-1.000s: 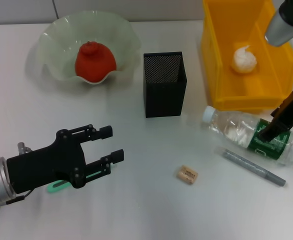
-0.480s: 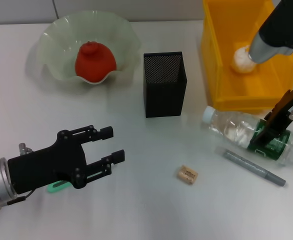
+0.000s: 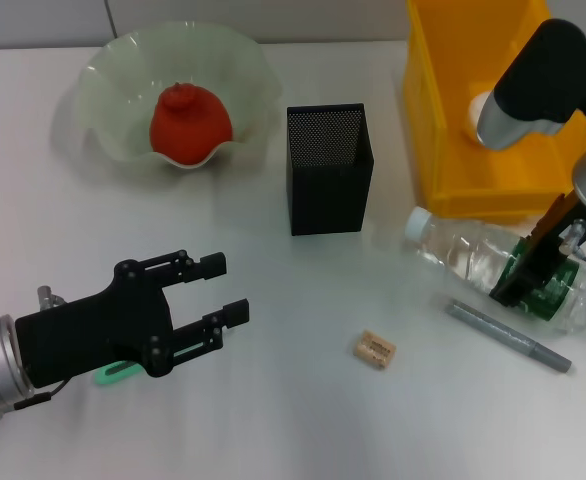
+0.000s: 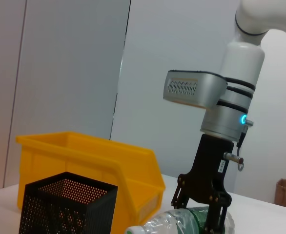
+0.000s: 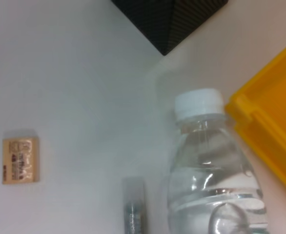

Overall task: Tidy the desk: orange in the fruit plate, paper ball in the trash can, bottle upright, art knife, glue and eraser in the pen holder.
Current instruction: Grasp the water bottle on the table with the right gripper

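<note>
The bottle (image 3: 458, 255) lies on its side in front of the yellow trash can (image 3: 438, 110), cap (image 5: 199, 104) towards the pen holder (image 3: 329, 168). My right gripper (image 3: 523, 275) is open, its fingers straddling the bottle's green label (image 4: 201, 214). The orange (image 3: 188, 122) sits in the fruit plate (image 3: 103, 70). My right arm hides nearly all of the paper ball (image 3: 476, 103) in the trash can. The eraser (image 3: 374, 348) lies on the table. A slim grey stick (image 3: 508, 335) lies by the bottle. My left gripper (image 3: 218, 290) hovers open above a partly hidden green item (image 3: 116, 373).
The black mesh pen holder (image 4: 67, 207) stands mid-table between the plate and the yellow trash can (image 4: 84, 156). The right wrist view shows the eraser (image 5: 20, 160), the grey stick (image 5: 133, 207) and the bottle (image 5: 211, 170) close together.
The right arm has swung left over the trash can, covering the paper ball. Its gripper has shifted slightly left and lower on the bottle's label. The left arm has not moved.
</note>
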{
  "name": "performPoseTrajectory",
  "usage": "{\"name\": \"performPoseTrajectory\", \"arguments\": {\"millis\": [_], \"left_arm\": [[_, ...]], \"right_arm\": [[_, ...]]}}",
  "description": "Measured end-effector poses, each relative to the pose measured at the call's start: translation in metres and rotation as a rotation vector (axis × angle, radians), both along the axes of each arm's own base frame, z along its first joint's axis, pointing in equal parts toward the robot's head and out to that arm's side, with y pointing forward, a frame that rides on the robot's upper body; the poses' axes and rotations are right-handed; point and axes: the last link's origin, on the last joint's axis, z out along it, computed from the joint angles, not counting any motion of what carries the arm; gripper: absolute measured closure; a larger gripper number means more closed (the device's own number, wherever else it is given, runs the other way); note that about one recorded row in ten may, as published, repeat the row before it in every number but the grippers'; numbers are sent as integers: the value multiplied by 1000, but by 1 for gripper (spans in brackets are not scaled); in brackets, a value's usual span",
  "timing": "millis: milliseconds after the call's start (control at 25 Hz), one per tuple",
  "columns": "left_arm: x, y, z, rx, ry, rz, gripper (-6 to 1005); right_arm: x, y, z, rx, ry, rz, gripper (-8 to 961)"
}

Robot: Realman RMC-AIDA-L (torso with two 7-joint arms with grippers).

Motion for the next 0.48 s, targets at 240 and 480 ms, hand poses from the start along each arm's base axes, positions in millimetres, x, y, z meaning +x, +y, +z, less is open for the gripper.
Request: {"name": "performPoseTrajectory", "arguments": {"millis": [240, 480], "left_arm": [[1, 1, 0, 0, 0, -3, 422], [1, 1, 0, 0, 0, -3, 420]], "right_arm": [[4, -1, -6, -7, 4, -13, 238], [3, -3, -7, -18, 13, -13, 238]]}}
